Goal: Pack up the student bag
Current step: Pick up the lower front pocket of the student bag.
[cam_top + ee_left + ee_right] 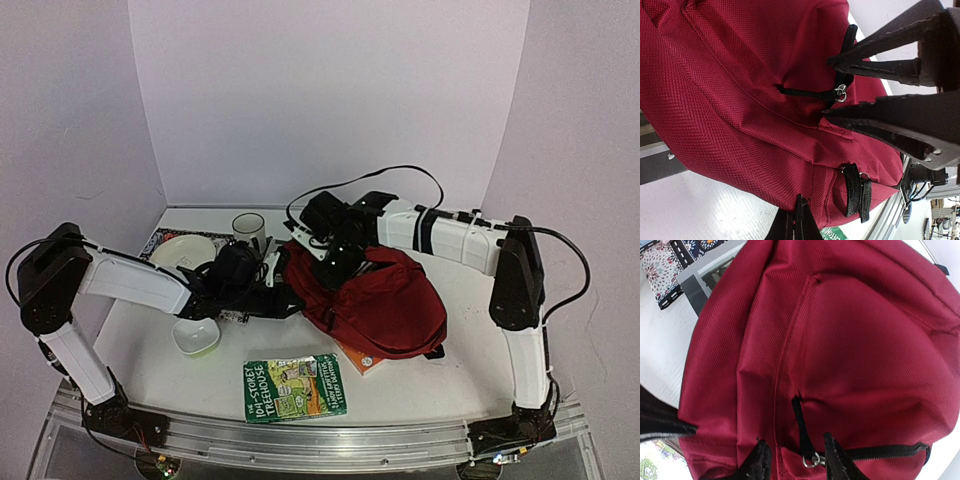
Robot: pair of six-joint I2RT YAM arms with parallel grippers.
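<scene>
Right wrist: right gripper (796,441) spread astride silver zipper pull (812,460) of dark red fabric backpack (865,355); left gripper (798,210) pinching its fabric. Unzipping step, likely; next, squeezing pull squarely.

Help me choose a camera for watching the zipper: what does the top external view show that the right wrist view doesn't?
Only top external: the white bowl, mug and plate. Only right wrist: the zipper pull close up, between the right gripper and its parted fingertips. Both: the student bag.
</scene>
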